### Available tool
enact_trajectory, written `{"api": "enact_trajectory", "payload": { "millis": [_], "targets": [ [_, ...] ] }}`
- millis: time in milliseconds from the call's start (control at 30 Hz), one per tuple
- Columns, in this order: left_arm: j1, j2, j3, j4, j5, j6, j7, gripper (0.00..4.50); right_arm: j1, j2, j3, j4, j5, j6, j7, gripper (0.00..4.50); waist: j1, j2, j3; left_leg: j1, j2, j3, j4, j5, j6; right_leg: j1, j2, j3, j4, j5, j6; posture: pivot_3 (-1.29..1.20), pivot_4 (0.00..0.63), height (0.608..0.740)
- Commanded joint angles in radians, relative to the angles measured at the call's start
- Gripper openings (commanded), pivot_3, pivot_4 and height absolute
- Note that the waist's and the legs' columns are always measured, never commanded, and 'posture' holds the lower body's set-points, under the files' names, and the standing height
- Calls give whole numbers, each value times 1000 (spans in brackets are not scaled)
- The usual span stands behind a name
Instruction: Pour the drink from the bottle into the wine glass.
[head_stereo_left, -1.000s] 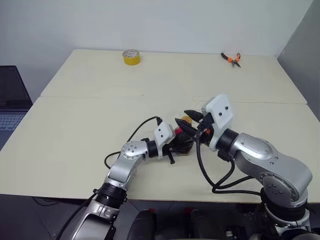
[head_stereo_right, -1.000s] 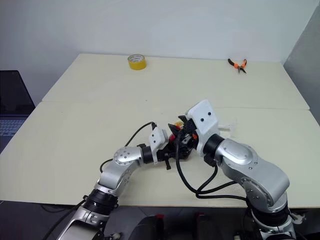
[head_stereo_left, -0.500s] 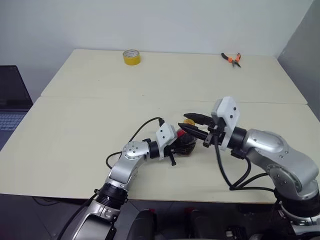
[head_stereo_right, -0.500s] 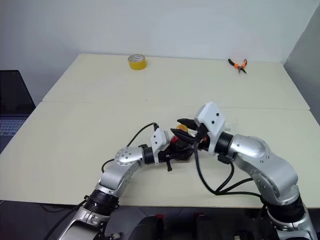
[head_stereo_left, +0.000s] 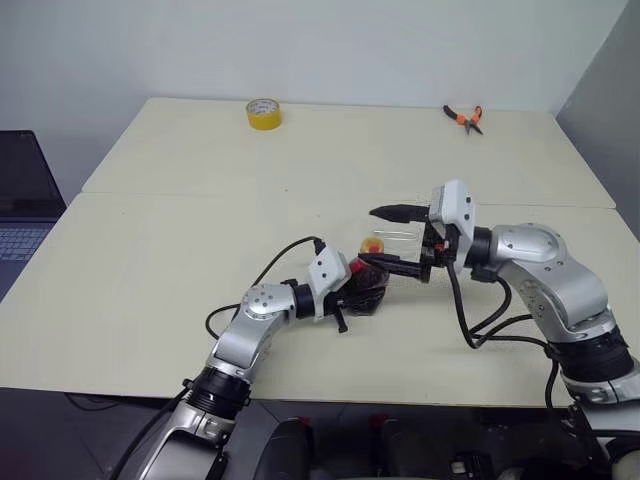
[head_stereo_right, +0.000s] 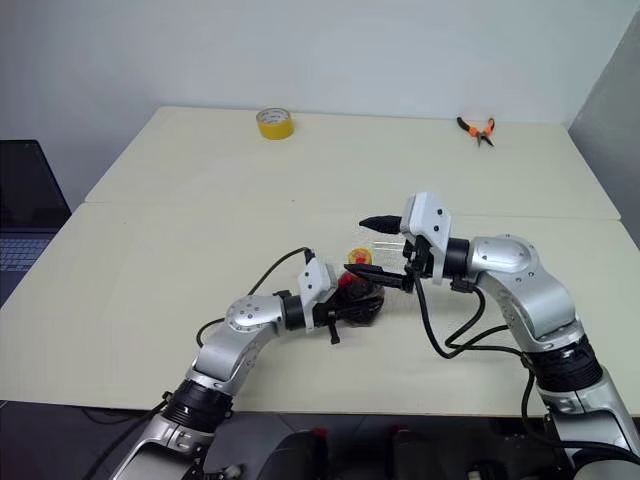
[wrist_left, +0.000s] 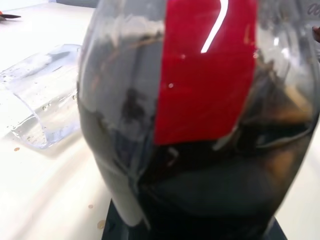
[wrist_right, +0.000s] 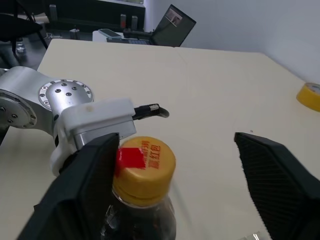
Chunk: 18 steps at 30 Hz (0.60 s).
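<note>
Opened further since a second ago: right gripper (head_stereo_left: 392, 238), off the cap and now spread wide, one finger above the bottle's top, the other beside its neck, nothing held. Left gripper (head_stereo_left: 352, 290) unchanged, clamped tight on the bottle (head_stereo_left: 366, 285), held upright on the table (head_stereo_left: 180, 250) near the middle. Cap (head_stereo_left: 372, 245) yellow and on the neck, so likely a regrasp partway through unscrewing rather than a finished opening; pouring not started, drink (wrist_left: 210, 200) all inside the bottle.

Seen from the right wrist: cap (wrist_right: 145, 162) between that gripper's spread black fingers (wrist_right: 75, 190), closer to one, with a red label tab at its edge and the left gripper's white housing behind; cannot tell whether the cap is loose.

Seen from the left wrist: red label strip and dark liquid up close, plus clear glass (wrist_left: 37, 107) lying on its side on the table just past the bottle. Head views give that glass (head_stereo_left: 398, 236) as faint glints only, behind the right gripper. Likely needs standing up before any pour.
</note>
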Motion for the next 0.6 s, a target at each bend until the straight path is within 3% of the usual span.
{"api": "enact_trajectory", "payload": {
  "millis": [33, 467, 600],
  "targets": [
    [-2, -7, 15, -86, -33, -27, -9, 665, 34, -24, -98, -57, 11, 33, -46, 4500, 1, 0, 0, 0, 0, 0, 0, 0, 0, 0, 0, 0, 0, 0, 0, 0, 150, 740],
    [-15, -12, 12, -60, -32, -37, -14, 655, 287, -52, -310, -357, 184, 249, -174, 4500, 3, 0, 0, 0, 0, 0, 0, 0, 0, 0, 0, 0, 0, 0, 0, 0, 150, 740],
    [-20, -14, 12, -50, -31, -43, -16, 648, 294, -24, -272, -478, 248, 317, -245, 4500, -3, 1, 0, 0, 0, 0, 0, 0, 0, 0, 0, 1, 0, 0, 0, 0, 150, 740]
  ]
}}
